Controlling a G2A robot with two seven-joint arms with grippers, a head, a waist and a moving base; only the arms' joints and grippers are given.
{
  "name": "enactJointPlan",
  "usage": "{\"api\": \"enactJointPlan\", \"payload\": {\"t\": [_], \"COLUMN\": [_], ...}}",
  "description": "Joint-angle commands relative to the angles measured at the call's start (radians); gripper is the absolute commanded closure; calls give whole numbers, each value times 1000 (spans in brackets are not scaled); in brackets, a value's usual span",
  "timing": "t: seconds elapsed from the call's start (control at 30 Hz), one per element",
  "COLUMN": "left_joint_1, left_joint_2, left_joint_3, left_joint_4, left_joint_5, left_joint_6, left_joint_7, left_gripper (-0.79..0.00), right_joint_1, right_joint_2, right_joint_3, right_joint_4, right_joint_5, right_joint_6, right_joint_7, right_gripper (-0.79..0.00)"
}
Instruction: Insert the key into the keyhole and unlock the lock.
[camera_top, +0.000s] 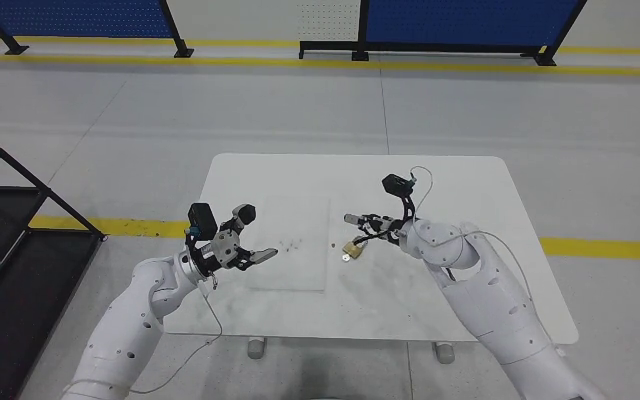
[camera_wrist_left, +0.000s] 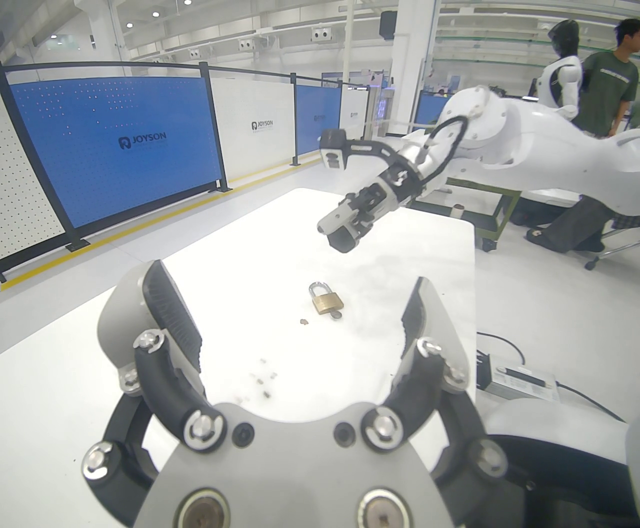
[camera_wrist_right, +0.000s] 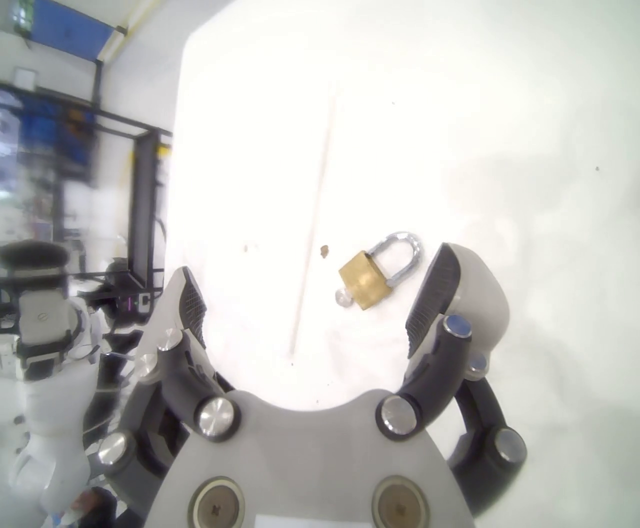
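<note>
**Count: what sits on the counter**

One counter (camera_top: 450, 200) carries one lock (camera_wrist_right: 364, 280), brass with a silver shackle. One key (camera_wrist_right: 343, 297) shows its round head against the lock's base. One brown crumb (camera_wrist_right: 324, 251) lies near them. There are two claws. In the top view the left claw (camera_top: 258, 233) is at the lock's 9 o'clock and the right claw (camera_wrist_left: 336, 236) at its 12 o'clock.

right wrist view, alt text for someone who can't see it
A brass padlock lies flat on the white table, a small silver key at its base, close in front of the open right end effector.
</note>
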Motion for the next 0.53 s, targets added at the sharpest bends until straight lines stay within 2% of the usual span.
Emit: {"api": "enactJointPlan", "payload": {"t": [0.0, 0.4, 0.5], "left_joint_1": [0, 0, 8], "left_joint_2": [0, 0, -5], "left_joint_3": [0, 0, -5], "left_joint_4": [0, 0, -11], "left_joint_5": [0, 0, 7], "left_joint_6": [0, 1, 34], "left_joint_7": [0, 0, -11], "left_gripper": [-785, -785, -785], "right_joint_1": [0, 2, -25], "right_joint_2": [0, -1, 3], "right_joint_3": [0, -1, 23], "right_joint_4": [0, 26, 12], "right_joint_5": [0, 0, -35], "right_joint_6": [0, -1, -10], "right_joint_7": [0, -1, -30], "right_gripper": [-785, -785, -785]}}
